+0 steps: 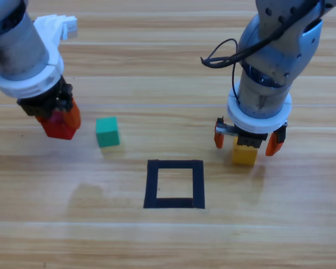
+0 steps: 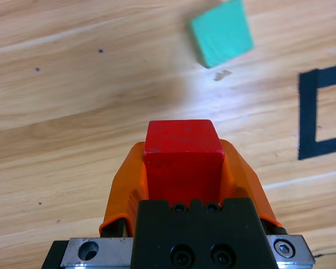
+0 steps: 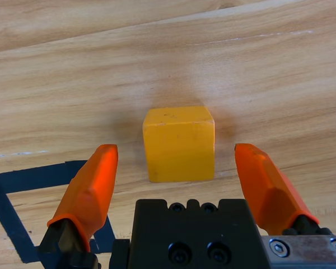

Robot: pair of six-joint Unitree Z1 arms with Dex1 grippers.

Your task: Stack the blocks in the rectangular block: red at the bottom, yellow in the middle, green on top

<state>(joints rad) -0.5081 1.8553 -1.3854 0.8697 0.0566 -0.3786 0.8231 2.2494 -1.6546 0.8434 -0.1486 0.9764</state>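
Lab bench: wooden table point(image 1: 157, 241), taped square point(image 1: 175, 184).

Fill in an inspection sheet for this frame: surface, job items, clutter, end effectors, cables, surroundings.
Surface: wooden table, bare planks.
Job items: red cube clamped in the left end effector, off to the left of the outline; green cube free on the wood beside it; yellow cube on the wood right of the outline; black square outline with nothing inside it.
Clutter: nothing seen.
End effectors: left end effector shut on the red cube; right end effector open, one jaw on each side of the yellow cube, not touching it.
Cables: black cable looping off the right arm.
Surroundings: nothing seen beyond the table.
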